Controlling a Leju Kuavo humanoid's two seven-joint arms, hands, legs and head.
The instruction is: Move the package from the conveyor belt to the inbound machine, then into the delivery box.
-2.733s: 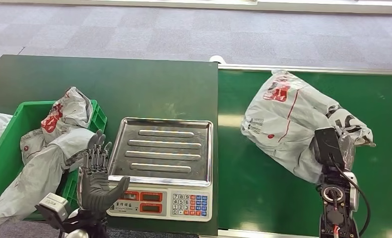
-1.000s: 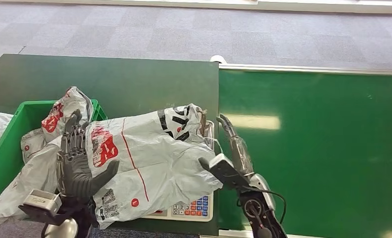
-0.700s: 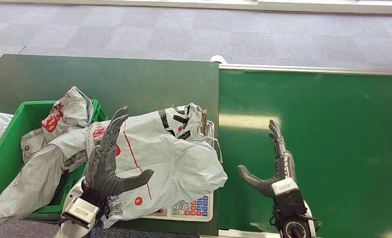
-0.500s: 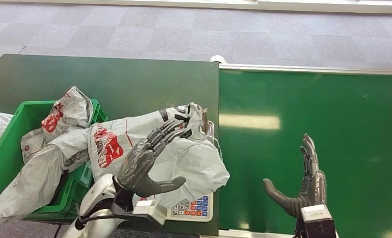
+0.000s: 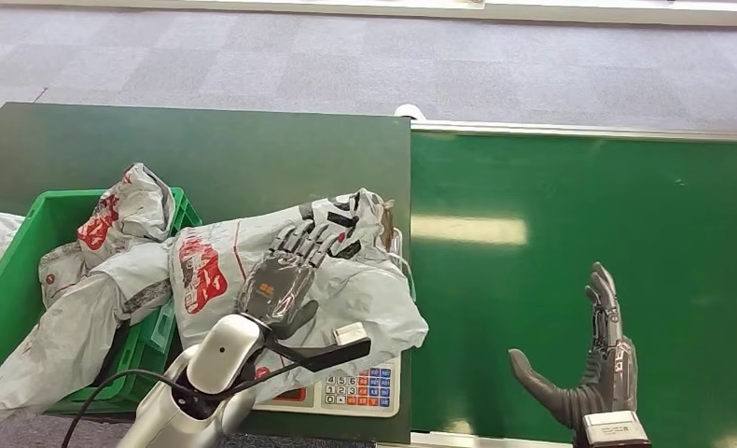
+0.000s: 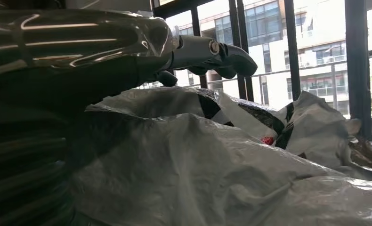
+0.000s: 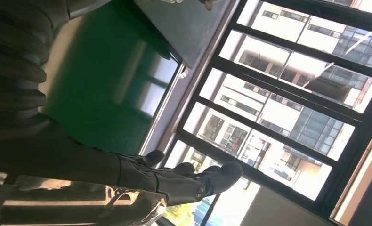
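A crumpled grey package (image 5: 346, 299) with red and black printing lies in the lower middle of the head view, draped over the inbound machine (image 5: 365, 392), a weighing scale whose keypad and a strip of red display peek out beneath the bag's lower edge. The left hand (image 5: 285, 271) lies flat on top of the package, palm down, fingers stretched out and a little apart toward the black-printed end of the bag; it presses or rests on the plastic without closing around any of it. In the left wrist view the fingers (image 6: 212, 49) reach straight out over the wrinkled grey film of the package (image 6: 222, 179) (whether the fingertips touch the film there cannot be told). To the left of the frame, a green delivery box (image 5: 15, 271) holds other grey bags (image 5: 113, 224), and the package's left edge overlaps the box's rim. The right half of the head view is the green conveyor belt (image 5: 589, 205), bordered by a pale metal rail along its upper edge. At lower right the right hand (image 5: 589, 373) stands upright over the belt, fingers straight and thumb spread wide, holding nothing. Its wrist view shows the fingers (image 7: 193, 179) extended against large windows with buildings beyond.
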